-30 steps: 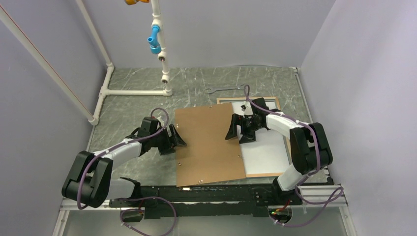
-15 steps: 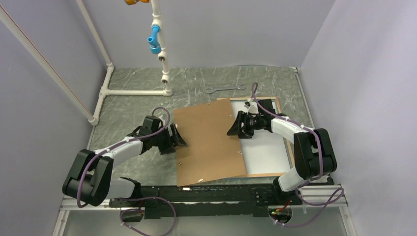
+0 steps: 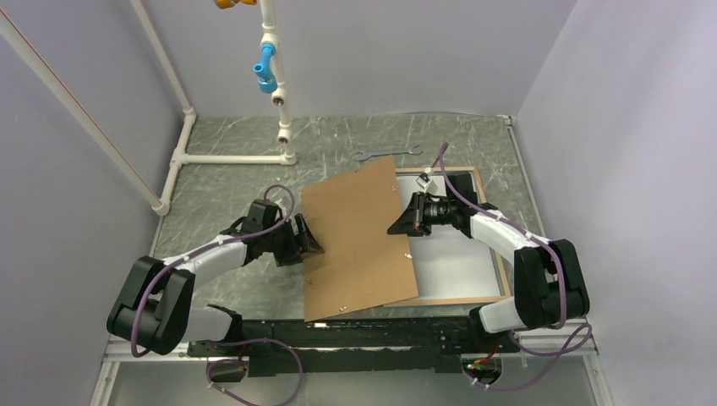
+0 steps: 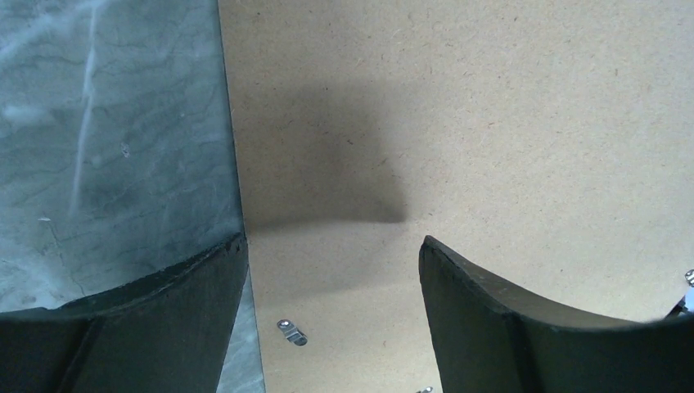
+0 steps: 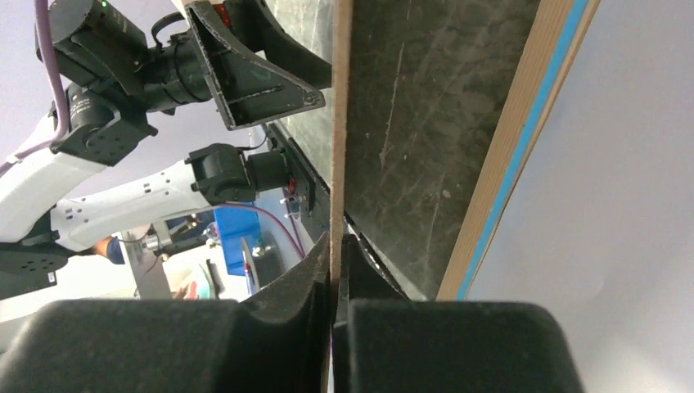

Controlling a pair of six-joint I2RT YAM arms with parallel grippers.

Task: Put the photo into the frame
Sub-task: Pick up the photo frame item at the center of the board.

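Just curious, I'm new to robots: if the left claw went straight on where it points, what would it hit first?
Probably the brown board: its edge runs between the open fingers of the left gripper, so one finger may meet the table beside it instead.

High overview, close wrist views, shared board (image 3: pixel 359 245)

Bright even light, soft shadow on the brown board (image 4: pixel 507 147) — right fingers (image 5: pixel 180 344) dark, slightly blurred, overhead view sharp.
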